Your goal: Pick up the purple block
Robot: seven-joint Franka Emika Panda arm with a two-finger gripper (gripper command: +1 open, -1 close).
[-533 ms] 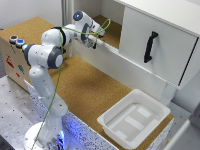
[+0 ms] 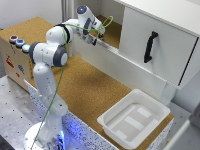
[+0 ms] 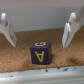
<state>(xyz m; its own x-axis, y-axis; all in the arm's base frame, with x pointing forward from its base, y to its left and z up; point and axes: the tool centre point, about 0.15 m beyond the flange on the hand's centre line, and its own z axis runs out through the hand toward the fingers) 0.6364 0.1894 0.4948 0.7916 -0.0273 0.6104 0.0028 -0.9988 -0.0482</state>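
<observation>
Up on the cork shelf (image 2: 116,31) beside the white cabinet door (image 2: 155,42), the Franka arm (image 2: 55,47) reaches its gripper (image 2: 95,34) toward the back wall. Seen from the wrist view, the fingers (image 3: 7,30) stand wide apart, holding nothing, and the purple block (image 3: 40,52) sits on the cork between them, touching neither one. Yellow markings show on the block's top and front faces. Lower down, a white plastic tray (image 2: 117,117) rests on the cork tabletop (image 2: 95,90) at the exterior view's right, well apart from the gripper.
</observation>
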